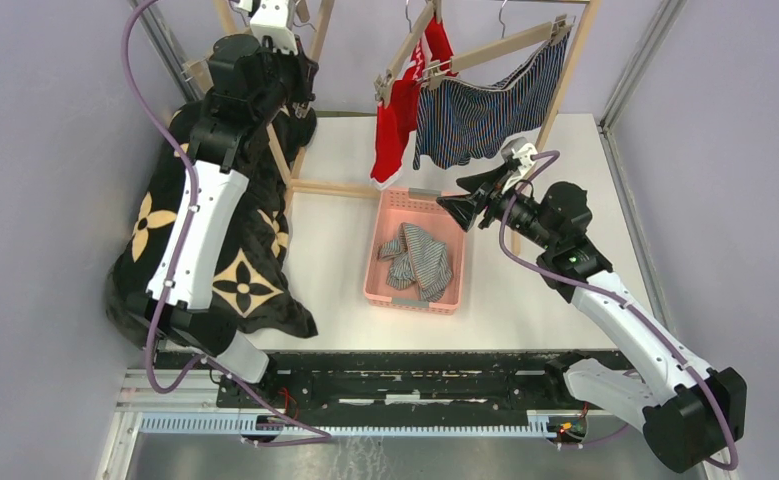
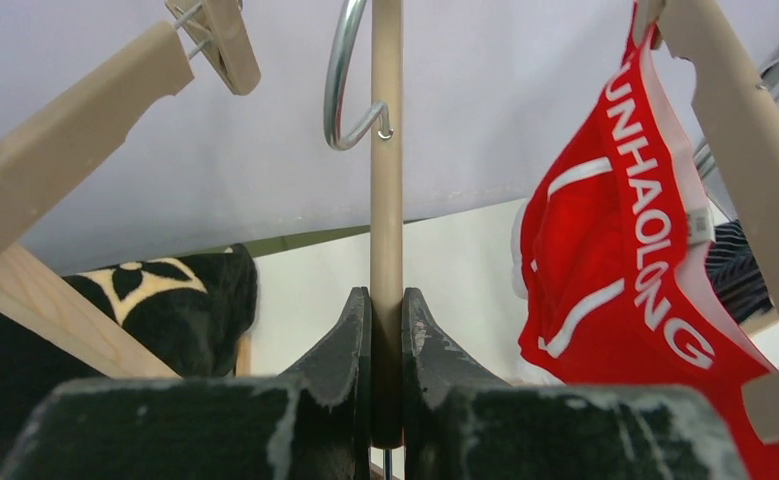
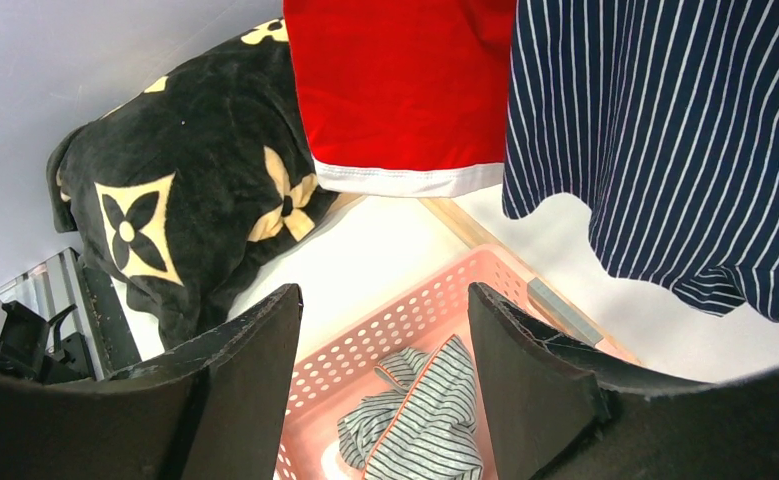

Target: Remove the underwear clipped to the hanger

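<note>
Grey-and-white striped briefs [image 1: 420, 262] lie crumpled in the perforated pink plastic basket [image 1: 405, 200]. Red briefs [image 1: 395, 130] with a white band dangle limp from two clips, just beside the dark blue boxers [image 1: 485, 110], thin-striped and clipped across a wooden hanger [image 1: 490, 47]. The left gripper [image 2: 386, 305] is clamped tight on an empty wooden hanger [image 2: 386, 150]. The right gripper [image 3: 383, 300] gapes wide, empty, near the boxers' hem. A plush black blanket [image 1: 255, 285] drapes at left.

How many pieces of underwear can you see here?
3. Red briefs and dark blue striped boxers hang side by side on hangers; grey-and-white striped briefs lie in the pink basket. More could lie hidden beneath them.
</note>
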